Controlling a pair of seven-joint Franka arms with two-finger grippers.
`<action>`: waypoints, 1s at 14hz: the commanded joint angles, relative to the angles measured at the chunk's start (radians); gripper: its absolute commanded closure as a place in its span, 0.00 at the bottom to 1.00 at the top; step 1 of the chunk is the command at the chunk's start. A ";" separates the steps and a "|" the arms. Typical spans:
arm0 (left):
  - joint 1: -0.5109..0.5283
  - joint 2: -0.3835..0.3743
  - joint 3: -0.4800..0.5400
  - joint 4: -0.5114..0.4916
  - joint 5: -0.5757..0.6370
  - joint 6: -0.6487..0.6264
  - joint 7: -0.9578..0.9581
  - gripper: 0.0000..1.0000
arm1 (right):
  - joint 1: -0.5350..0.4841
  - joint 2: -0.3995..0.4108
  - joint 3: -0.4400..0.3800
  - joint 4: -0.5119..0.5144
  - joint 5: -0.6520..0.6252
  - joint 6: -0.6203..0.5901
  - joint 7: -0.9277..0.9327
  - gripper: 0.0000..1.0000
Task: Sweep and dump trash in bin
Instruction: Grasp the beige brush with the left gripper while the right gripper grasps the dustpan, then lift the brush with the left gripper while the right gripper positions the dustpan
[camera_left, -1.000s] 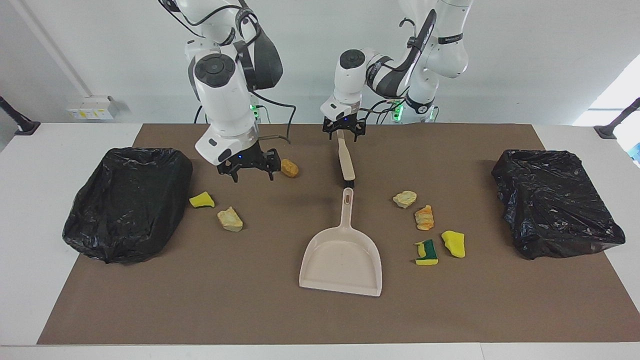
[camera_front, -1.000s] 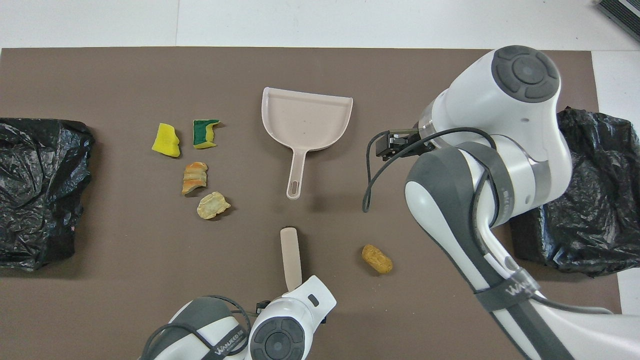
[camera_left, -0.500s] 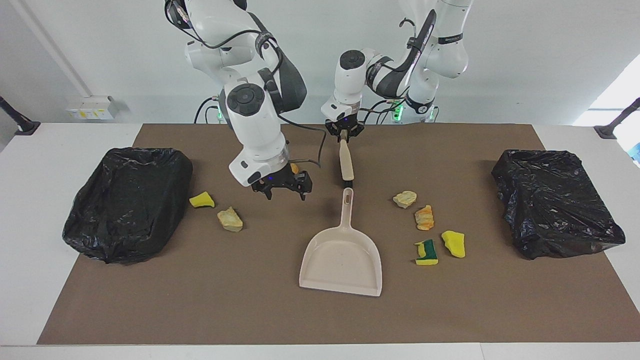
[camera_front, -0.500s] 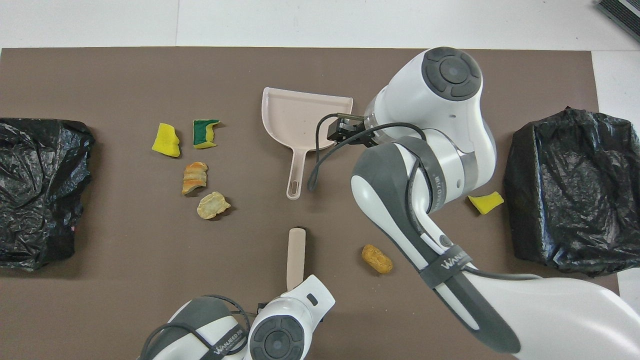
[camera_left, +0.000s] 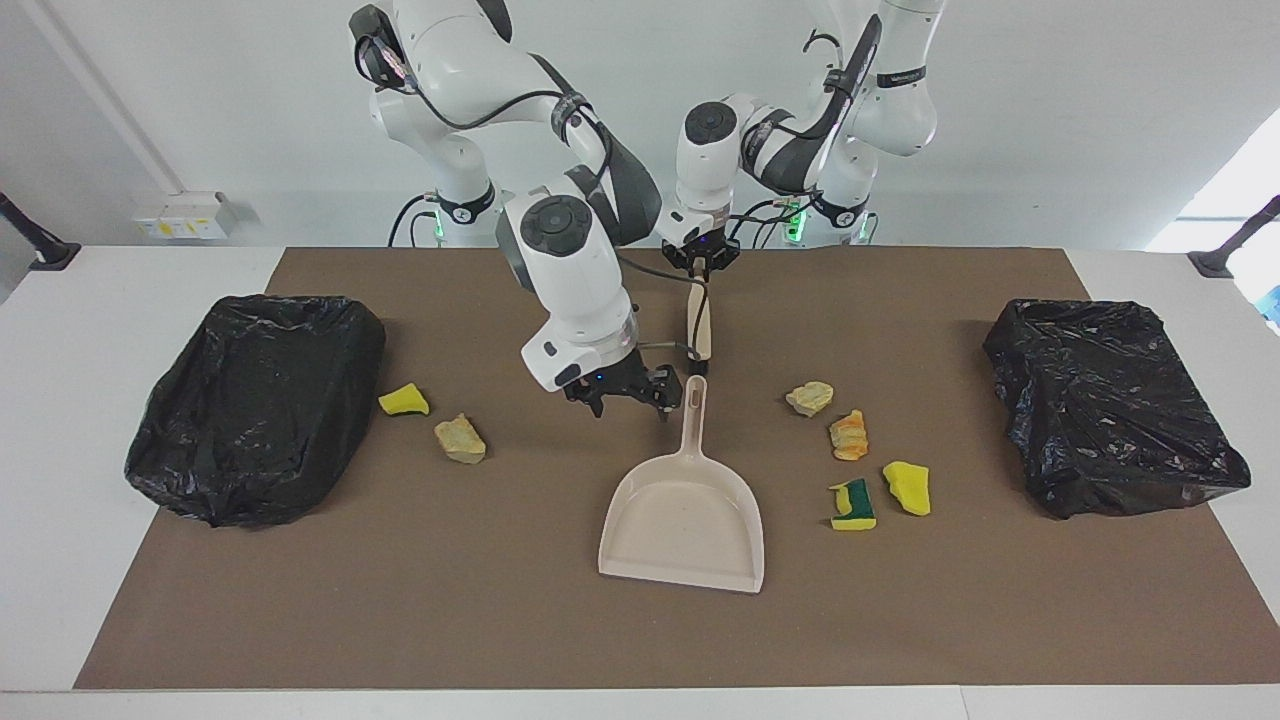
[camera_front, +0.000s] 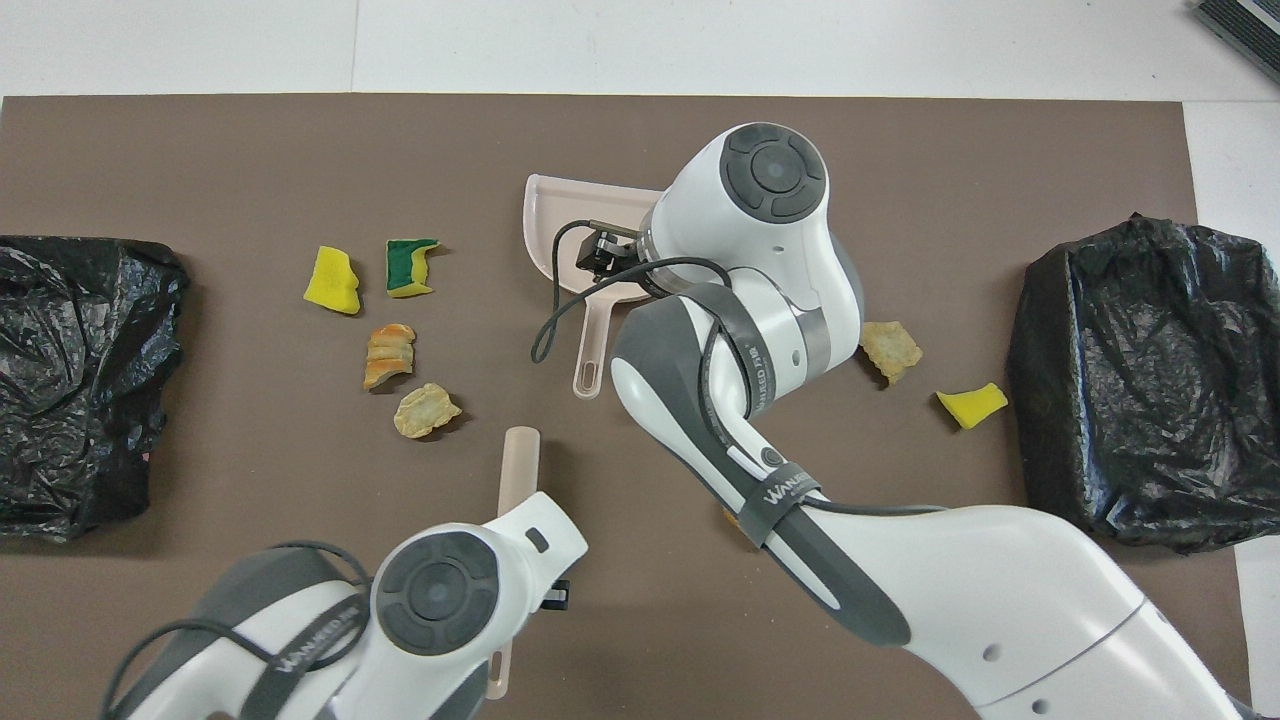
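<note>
The left tool is pinched shut on the handle of a beige plastic brush, holding it tilted off the brown mat on the table. The right tool, fingers spread, hovers just beside the handle of the beige plastic dustpan. The trash lies in two groups: four sponge and stone-like scraps toward the left arm's end, and a yellow sponge bit with a beige chunk near one black-bagged bin.

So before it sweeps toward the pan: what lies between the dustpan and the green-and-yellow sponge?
Nothing: bare brown mat separates the dustpan from the green-and-yellow sponge, clearest in the facing view.
</note>
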 joint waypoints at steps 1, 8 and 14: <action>0.151 -0.110 -0.004 0.024 -0.010 -0.138 0.150 1.00 | 0.045 0.051 -0.005 0.049 -0.058 0.009 0.058 0.00; 0.440 0.087 -0.006 0.291 0.048 -0.155 0.365 1.00 | 0.096 0.073 0.001 0.039 -0.166 0.012 0.139 0.24; 0.587 0.238 -0.006 0.460 0.105 -0.090 0.508 1.00 | 0.107 0.062 0.004 0.013 -0.184 -0.019 0.129 1.00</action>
